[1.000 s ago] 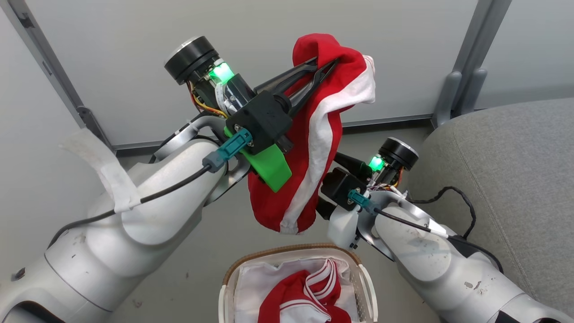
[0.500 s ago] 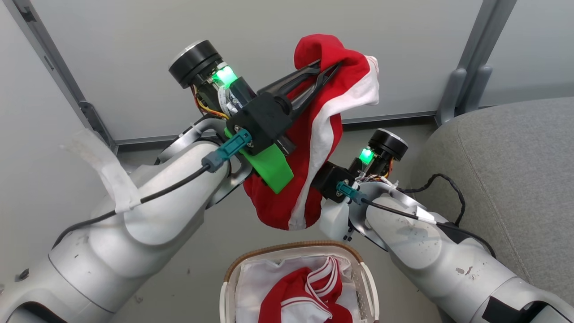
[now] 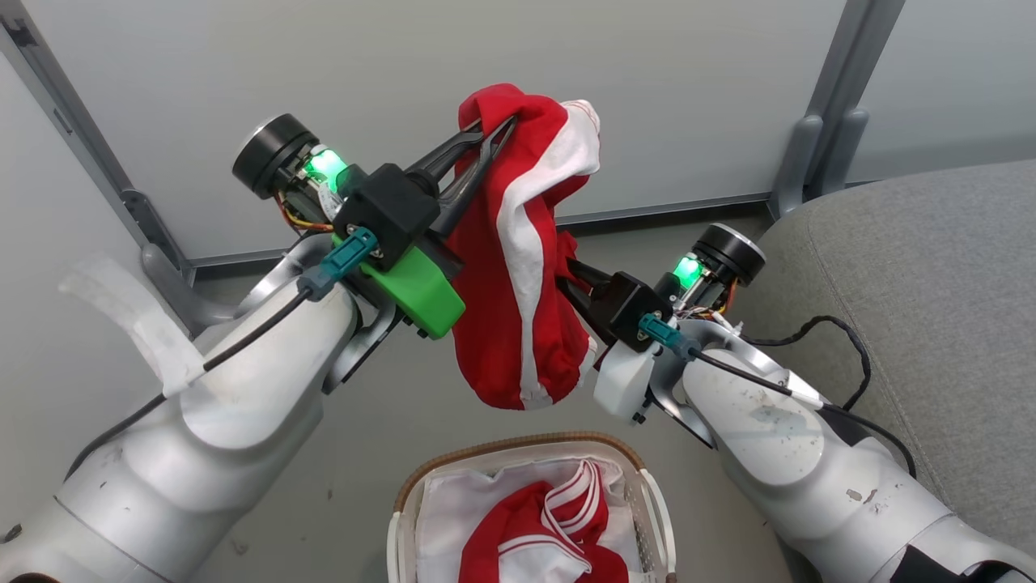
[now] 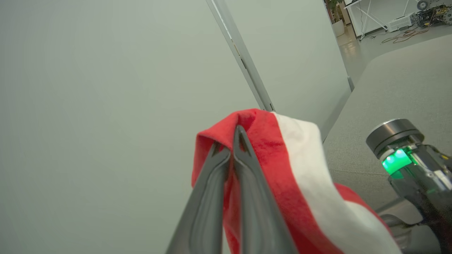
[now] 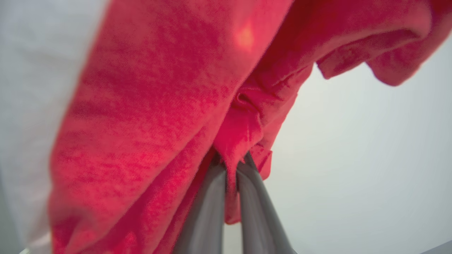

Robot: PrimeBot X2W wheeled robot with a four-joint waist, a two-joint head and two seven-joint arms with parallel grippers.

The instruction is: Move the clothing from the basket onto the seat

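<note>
Red garment (image 3: 518, 324) in left claw (image 3: 488, 132) and right claw (image 5: 231, 159), above basket (image 3: 518, 444).

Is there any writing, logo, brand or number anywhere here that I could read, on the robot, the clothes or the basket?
None can be read.
The held red garment shows only white stripes, no logo.
The basket and the second garment inside it carry no lettering.
The grey seat is plain.
The far-off equipment in the left wrist view is too small to read.
</note>
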